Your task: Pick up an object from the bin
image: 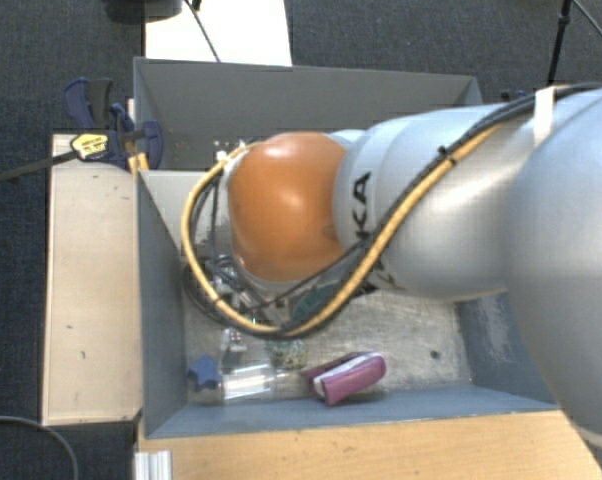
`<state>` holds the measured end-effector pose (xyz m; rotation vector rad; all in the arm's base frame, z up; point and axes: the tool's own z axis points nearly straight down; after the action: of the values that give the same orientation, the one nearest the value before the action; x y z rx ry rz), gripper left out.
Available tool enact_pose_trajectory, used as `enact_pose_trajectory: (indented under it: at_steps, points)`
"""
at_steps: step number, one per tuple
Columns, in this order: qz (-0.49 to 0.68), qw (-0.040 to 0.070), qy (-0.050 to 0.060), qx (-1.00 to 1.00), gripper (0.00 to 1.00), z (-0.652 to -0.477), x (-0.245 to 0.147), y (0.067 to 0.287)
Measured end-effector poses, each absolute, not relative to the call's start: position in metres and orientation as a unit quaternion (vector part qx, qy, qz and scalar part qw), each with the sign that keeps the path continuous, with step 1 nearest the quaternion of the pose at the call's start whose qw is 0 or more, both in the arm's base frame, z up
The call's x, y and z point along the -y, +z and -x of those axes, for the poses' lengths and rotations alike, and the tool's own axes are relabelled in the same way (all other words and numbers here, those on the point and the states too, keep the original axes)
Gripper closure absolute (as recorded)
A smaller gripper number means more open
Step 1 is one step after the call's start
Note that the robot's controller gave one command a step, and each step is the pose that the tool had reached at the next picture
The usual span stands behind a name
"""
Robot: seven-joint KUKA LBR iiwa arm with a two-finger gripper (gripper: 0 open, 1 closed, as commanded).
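Observation:
My gripper (pixel 236 293) hangs low over the front left of the bin, mostly hidden under the arm's orange cover. Just in front of it lies a clear plastic bottle (pixel 243 378) with a separate blue star-shaped thing at its left end, close to the bin's front wall. A magenta, rounded oblong thing (pixel 349 378) lies right of the bottle, also along the front wall. The gripper stands just behind the bottle, and I see nothing held in it.
The arm reaches in from the right and covers the middle and right of the bin. A small green patterned thing (pixel 293 351) shows under the cables between bottle and magenta thing. Bare grey floor lies right of the magenta thing.

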<state>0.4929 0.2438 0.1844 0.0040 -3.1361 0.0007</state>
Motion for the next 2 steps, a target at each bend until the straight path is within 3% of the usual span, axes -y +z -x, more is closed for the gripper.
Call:
enact_pose_trajectory:
  at_steps: [1,2]
  points:
    - [-0.064,0.003,0.001,0.998,0.0,-0.4841,-0.2479,0.101]
    - [-0.061,0.0,0.0,0.998,1.0,-0.4861,-0.2481,0.105]
